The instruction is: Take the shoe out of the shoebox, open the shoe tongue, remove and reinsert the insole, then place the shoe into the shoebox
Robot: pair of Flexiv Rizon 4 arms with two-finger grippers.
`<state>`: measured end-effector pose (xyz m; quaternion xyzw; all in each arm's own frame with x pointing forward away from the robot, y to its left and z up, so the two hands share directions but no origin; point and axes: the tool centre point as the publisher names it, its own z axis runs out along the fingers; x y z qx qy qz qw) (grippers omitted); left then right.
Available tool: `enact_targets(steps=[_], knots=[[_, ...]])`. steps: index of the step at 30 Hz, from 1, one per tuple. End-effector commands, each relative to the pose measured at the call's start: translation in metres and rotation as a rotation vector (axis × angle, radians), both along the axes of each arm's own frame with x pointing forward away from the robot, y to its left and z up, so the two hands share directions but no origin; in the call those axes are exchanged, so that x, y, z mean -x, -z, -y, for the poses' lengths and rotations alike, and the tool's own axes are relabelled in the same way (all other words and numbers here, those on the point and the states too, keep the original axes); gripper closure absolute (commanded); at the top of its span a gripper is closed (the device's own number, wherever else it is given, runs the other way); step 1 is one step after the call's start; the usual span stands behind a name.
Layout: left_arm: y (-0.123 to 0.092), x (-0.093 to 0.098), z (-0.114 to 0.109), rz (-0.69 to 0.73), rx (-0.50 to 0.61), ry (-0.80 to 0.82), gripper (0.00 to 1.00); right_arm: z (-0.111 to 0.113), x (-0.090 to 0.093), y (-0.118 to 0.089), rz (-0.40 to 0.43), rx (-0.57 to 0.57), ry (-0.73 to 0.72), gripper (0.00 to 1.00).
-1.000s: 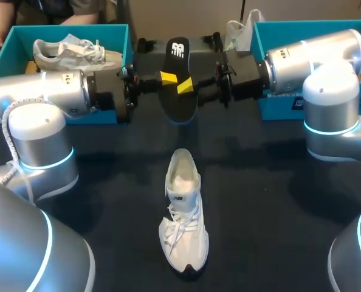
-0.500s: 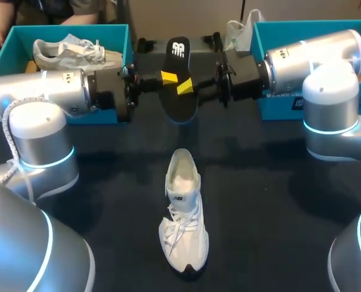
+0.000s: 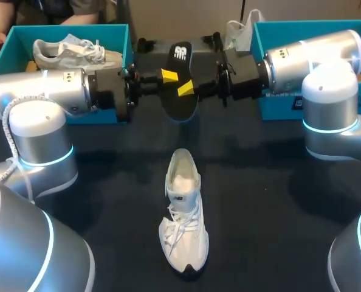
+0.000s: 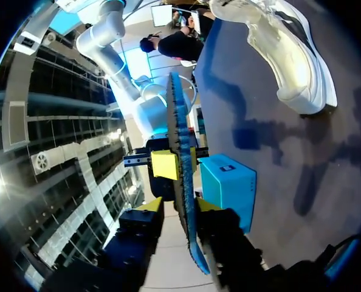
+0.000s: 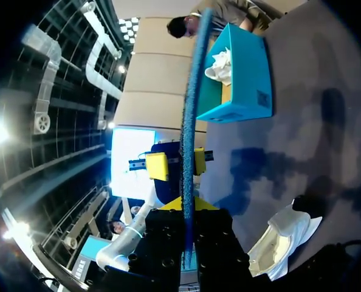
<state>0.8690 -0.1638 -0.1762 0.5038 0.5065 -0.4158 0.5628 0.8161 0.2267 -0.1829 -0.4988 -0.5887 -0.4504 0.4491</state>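
Insole (image 3: 179,85) now tilted slightly more | left claw (image 3: 168,76) letting go, right claw (image 3: 185,87) clamped on it | reinsertion into shoe (image 3: 183,213) pending

Robotics lab: left arm (image 3: 44,91), right arm (image 3: 314,58), dark table (image 3: 271,201)

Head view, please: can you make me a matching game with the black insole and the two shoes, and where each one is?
Things:
1. black foam insole
2. all-white laced shoe
3. grey-white laced shoe

Places:
a. lying in the teal cardboard box
b. standing on the dark table
c. held up in the air, gripped by the right hand

Pairs: 1-c, 2-b, 3-a.
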Motion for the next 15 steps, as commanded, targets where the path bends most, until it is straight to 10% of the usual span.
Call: enact_targets(steps=[1,6,15], knots=[[-0.004,0.008,-0.013,-0.075,-0.091,-0.007,0.0,0.005,0.003,0.003,0.008,-0.008,0.01,1.0],[-0.005,0.014,-0.035,-0.272,-0.191,-0.016,0.0,0.014,0.003,0.005,0.058,-0.02,0.019,1.0],[-0.007,0.019,-0.04,-0.195,-0.223,-0.033,0.0,0.017,0.003,0.005,0.111,-0.033,0.018,1.0]])
